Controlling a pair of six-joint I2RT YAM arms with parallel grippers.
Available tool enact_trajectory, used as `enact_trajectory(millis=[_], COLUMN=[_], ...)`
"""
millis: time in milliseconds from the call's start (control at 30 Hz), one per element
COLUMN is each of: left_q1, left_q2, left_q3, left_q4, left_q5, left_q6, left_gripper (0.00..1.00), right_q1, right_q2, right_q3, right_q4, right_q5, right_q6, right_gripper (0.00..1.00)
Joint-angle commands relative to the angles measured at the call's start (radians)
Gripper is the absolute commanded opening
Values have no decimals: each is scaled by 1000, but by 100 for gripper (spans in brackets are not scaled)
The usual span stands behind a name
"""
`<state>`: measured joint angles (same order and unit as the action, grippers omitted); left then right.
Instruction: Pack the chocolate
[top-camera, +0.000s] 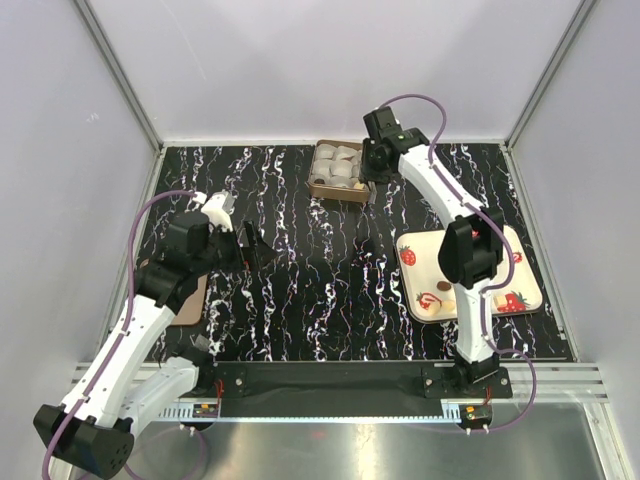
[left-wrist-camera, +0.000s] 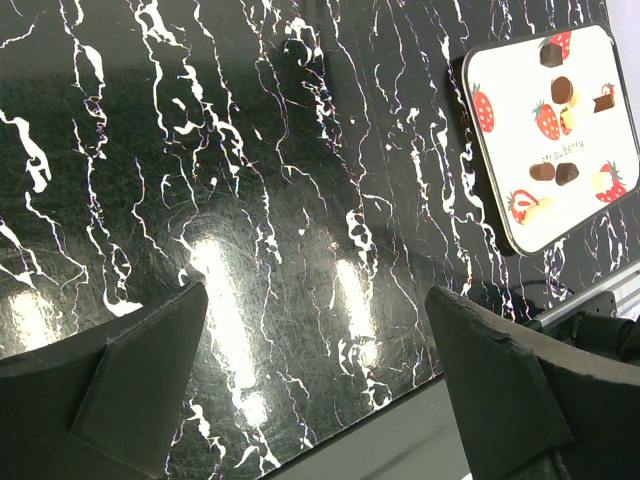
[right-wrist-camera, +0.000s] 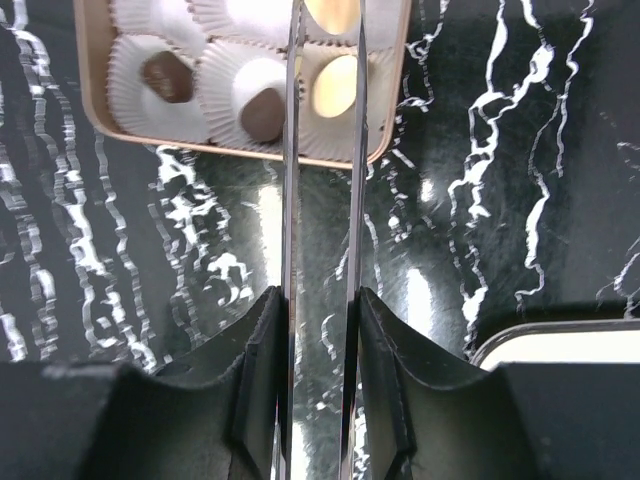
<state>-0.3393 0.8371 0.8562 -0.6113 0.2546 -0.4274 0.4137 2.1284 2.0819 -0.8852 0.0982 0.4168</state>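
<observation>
Several chocolates, dark (left-wrist-camera: 563, 90) and cream (left-wrist-camera: 605, 180), lie on the white strawberry-print tray (top-camera: 520, 262), which also shows in the left wrist view (left-wrist-camera: 500, 160). A tan box (top-camera: 322, 188) of white paper cups stands at the back. In the right wrist view the box (right-wrist-camera: 95, 110) holds two dark chocolates (right-wrist-camera: 167, 77) and a cream one (right-wrist-camera: 335, 85). My right gripper (right-wrist-camera: 320, 295) is shut on thin metal tongs (right-wrist-camera: 292, 150). Their blades reach over the box's near edge and frame the cream chocolate; their tips are out of view. My left gripper (left-wrist-camera: 315, 375) is open and empty over the black mat, far left of the tray.
The black marbled mat (top-camera: 320, 290) covers the table inside white walls. A flat brown piece (top-camera: 192, 300) lies under my left arm at the mat's left edge. A metal rail (top-camera: 340, 380) runs along the front.
</observation>
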Motion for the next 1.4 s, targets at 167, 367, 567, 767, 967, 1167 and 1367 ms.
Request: enact_trajectory(millis=[167, 367, 567, 767, 967, 1167, 1367], left_q1=[2, 2, 2, 0, 2, 2, 0], left_q2=[-13, -12, -12, -10, -12, -16, -26], left_q3=[-2, -2, -2, -2, 0, -2, 4], left_q4=[27, 24, 21, 24, 22, 19, 4], left_q5=[-3, -9, -11, -11, -12, -14, -24], left_q6=[7, 12, 15, 16, 18, 18, 19], left_gripper=[99, 99, 99, 99, 99, 99, 99], right_q1=[10, 10, 10, 11, 14, 20, 23], right_q2=[71, 87, 91, 90, 84, 84, 84], right_q3=[73, 63, 56, 52, 53, 58, 69], right_q4=[45, 58, 65, 63, 60, 55, 51], right_q5=[103, 103, 107, 110, 110, 113, 118], right_q6=[-85, -92, -96, -92, -95, -98, -98], right_gripper=[33, 35, 36, 39, 40, 43, 44])
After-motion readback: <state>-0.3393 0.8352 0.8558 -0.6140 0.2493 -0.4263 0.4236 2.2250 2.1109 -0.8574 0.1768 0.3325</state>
